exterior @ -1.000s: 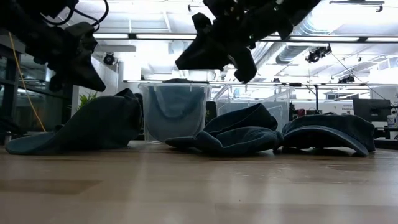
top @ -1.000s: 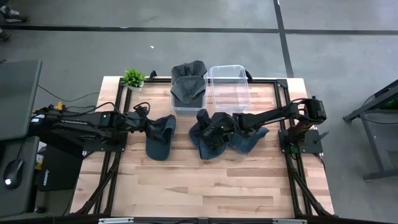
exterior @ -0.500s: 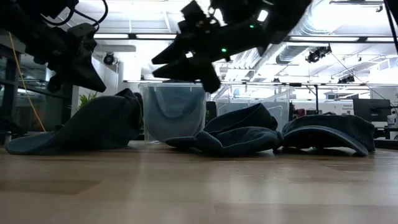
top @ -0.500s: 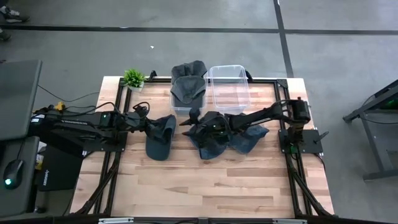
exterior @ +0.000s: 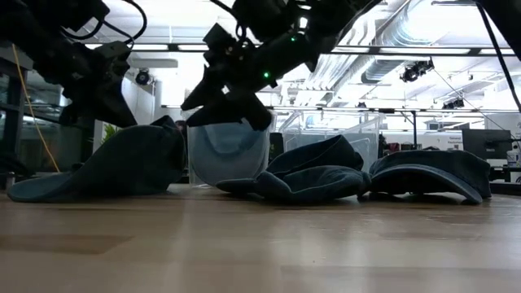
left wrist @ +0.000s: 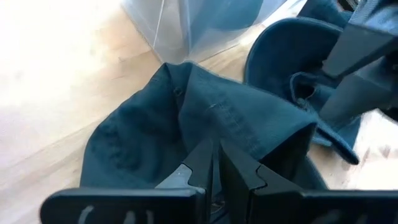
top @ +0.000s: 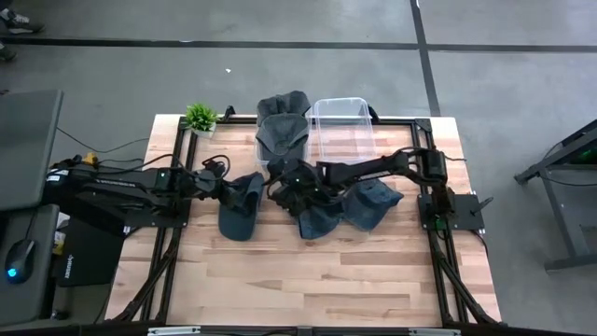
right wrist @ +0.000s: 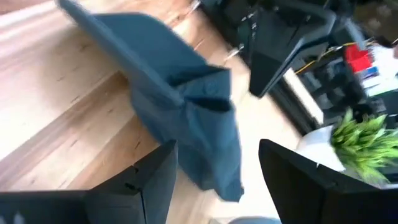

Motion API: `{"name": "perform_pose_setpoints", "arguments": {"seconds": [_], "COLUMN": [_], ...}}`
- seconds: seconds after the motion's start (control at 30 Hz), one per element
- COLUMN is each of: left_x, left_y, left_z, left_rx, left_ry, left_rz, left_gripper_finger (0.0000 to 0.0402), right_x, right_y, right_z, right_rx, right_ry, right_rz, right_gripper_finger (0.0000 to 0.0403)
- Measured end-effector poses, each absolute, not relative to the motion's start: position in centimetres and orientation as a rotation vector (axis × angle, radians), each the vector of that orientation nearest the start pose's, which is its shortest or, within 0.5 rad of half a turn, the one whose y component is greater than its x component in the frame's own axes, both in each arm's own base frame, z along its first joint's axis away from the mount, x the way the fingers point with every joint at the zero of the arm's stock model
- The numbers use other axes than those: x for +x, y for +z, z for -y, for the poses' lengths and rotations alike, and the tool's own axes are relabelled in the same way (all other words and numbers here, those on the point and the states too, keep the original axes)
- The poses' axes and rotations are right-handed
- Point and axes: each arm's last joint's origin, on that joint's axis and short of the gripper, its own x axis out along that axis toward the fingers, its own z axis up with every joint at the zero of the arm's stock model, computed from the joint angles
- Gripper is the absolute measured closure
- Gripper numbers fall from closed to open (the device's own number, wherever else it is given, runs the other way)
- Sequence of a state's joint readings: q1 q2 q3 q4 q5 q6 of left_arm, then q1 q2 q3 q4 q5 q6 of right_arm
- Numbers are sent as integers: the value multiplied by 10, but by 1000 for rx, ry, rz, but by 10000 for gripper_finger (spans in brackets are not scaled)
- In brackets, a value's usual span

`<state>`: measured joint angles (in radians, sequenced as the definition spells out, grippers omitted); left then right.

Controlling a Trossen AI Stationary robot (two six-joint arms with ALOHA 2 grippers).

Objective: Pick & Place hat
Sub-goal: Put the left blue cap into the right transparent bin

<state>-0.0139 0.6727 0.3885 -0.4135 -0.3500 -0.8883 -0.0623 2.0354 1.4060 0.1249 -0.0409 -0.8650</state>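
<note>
On the worktop's [top: 280, 271] left half, just in front of the bins, you have the hat [top: 238, 203] now being handled: dark blue, brim toward the front edge, crown lifted at the back. The left gripper [top: 227, 189] is clenched on the crown fabric; in the left wrist view its fingers [left wrist: 205, 163] sit pressed together with the cloth [left wrist: 205, 118] bunched between them.

Beside it, toward the centre, you have a second hat [top: 315, 213] lying crumpled, and touching that on its right a third hat [top: 373, 201] with the brim facing out. From the low view these two [exterior: 313, 177] [exterior: 431, 175] rest flat on the wood, overlapping at their edges.

Above the gap between the first and second hats you have the right gripper [top: 280, 177], fingers spread wide and grasping nothing; the right wrist view shows both fingers [right wrist: 149, 177] apart with the first hat [right wrist: 180, 99] beyond them.

At the back edge you have two clear plastic bins side by side: the left bin [top: 270, 161] holds a hat [top: 282, 131] with another draped over its rear rim, the right bin [top: 343, 135] holds nothing visible.

At the back left corner you have a small potted plant [top: 201, 118].
</note>
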Motion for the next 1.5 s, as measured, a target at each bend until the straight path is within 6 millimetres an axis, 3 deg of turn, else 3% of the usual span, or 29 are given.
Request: {"name": "perform_pose_setpoints", "arguments": {"seconds": [0.6,1.07,1.5], "left_x": [141,161,177], "left_y": [197,186,181], "left_z": [-7,-6,-4], "left_rx": [-753,-756,-788], "left_ry": [555,572,490], "left_rz": [-490,-530,-531], "left_gripper_finger": [378,378,378], "right_x": [463,462,458], "right_y": [186,182,173], "right_z": [36,54,52], "right_rx": [-844,-833,-791], "right_ry": [244,243,291], "right_rz": [-424,-414,-507], "right_gripper_finger": [182,183,183]}}
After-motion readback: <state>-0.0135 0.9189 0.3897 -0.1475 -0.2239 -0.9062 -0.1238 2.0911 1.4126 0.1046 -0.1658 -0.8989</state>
